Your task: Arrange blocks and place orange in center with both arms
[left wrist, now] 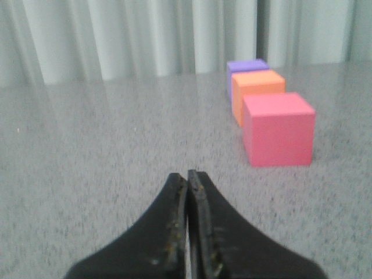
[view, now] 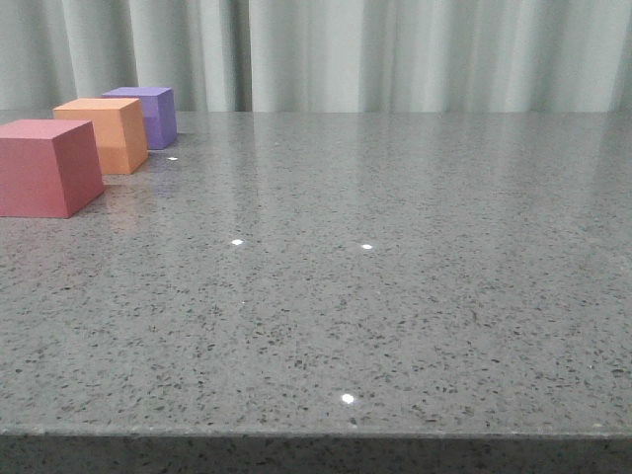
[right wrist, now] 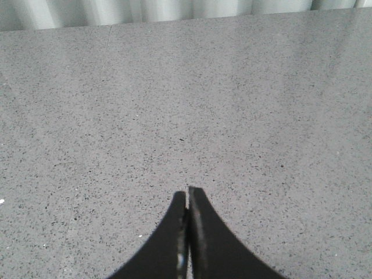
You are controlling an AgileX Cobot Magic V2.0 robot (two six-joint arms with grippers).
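Observation:
Three cubes stand in a row on the grey speckled table at the far left of the front view. The pinkish-red cube (view: 44, 168) is nearest, the orange cube (view: 107, 134) is in the middle, the purple cube (view: 150, 115) is farthest. The left wrist view shows the same row: pinkish-red cube (left wrist: 278, 130), orange cube (left wrist: 257, 93), purple cube (left wrist: 247, 67). My left gripper (left wrist: 187, 174) is shut and empty, short of the row and to its side. My right gripper (right wrist: 188, 190) is shut and empty over bare table. Neither gripper shows in the front view.
The table (view: 395, 257) runs to a front edge low in the front view. A pale curtain (view: 395, 49) hangs behind its far edge. Small light reflections dot the surface.

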